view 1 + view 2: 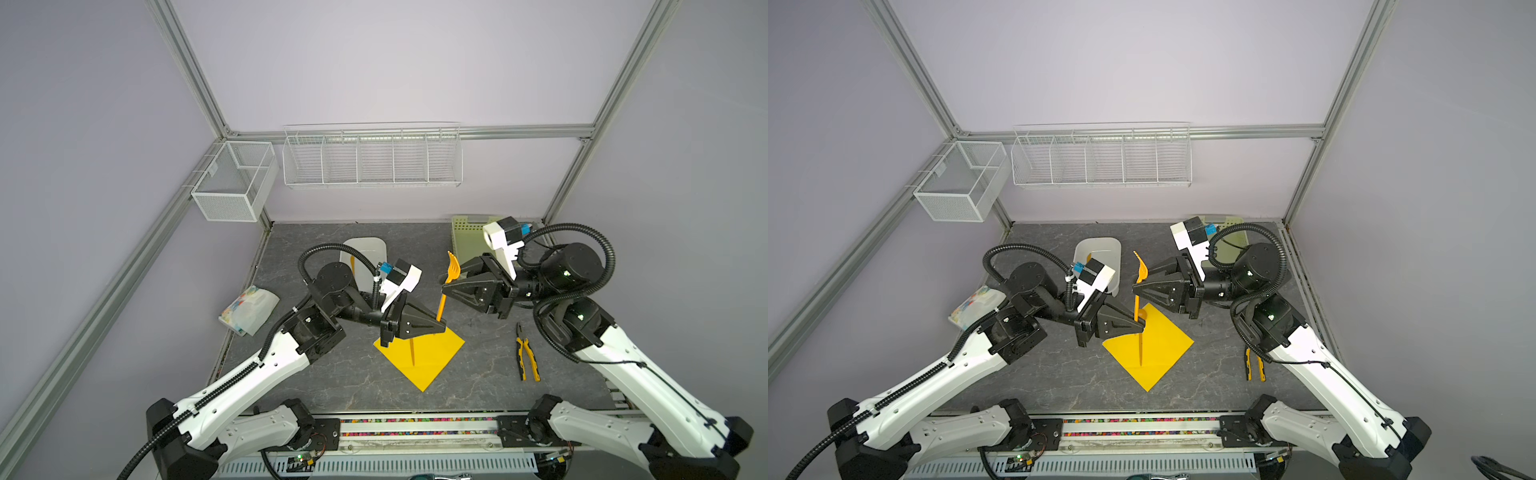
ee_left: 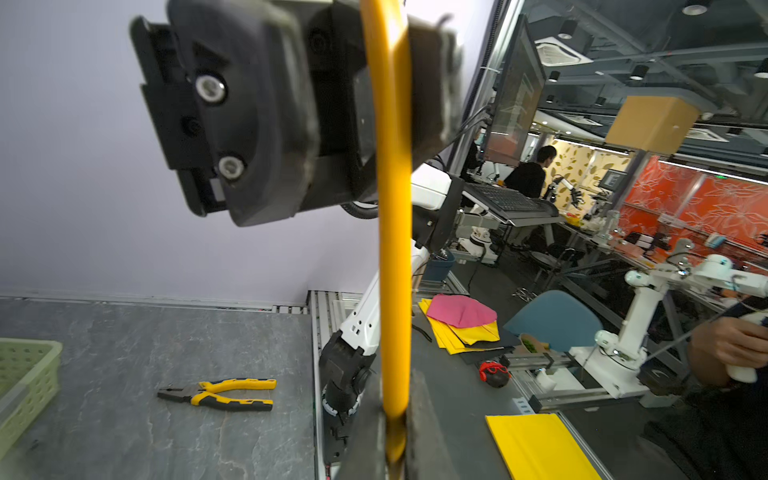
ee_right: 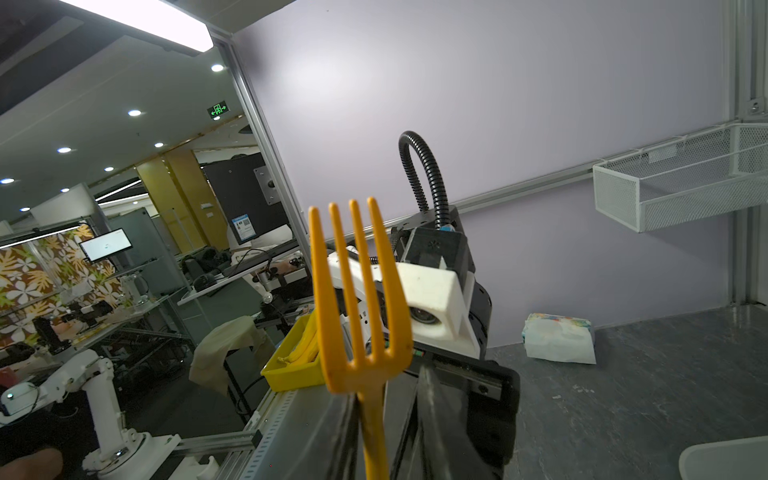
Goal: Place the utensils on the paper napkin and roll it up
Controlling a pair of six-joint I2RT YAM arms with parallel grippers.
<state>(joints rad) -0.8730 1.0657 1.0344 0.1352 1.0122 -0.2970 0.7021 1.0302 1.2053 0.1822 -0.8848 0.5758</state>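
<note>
An orange fork (image 1: 441, 305) (image 1: 1137, 305) hangs upright above the far corner of the yellow paper napkin (image 1: 434, 363) (image 1: 1163, 351). My left gripper (image 1: 440, 327) (image 1: 1142, 326) (image 2: 392, 424) is shut on the lower part of its handle (image 2: 392, 208). My right gripper (image 1: 444, 286) (image 1: 1136, 287) (image 3: 388, 415) is around the handle just below the tines (image 3: 361, 291); it stands open, with a gap on one side. Another thin orange utensil (image 1: 412, 353) (image 1: 1140, 351) lies on the napkin. One more orange piece (image 1: 352, 264) (image 1: 1088, 257) rests in the white tub (image 1: 370, 245) (image 1: 1104, 247).
Yellow-and-black pliers (image 1: 525, 359) (image 1: 1254, 368) (image 2: 220, 392) lie right of the napkin. A green basket (image 1: 465, 232) (image 1: 1235, 239) (image 2: 25, 374) stands at the back right. A white printed packet (image 1: 249, 309) (image 1: 976, 305) (image 3: 557, 338) lies at the left edge. Wire baskets (image 1: 372, 160) hang on the back wall.
</note>
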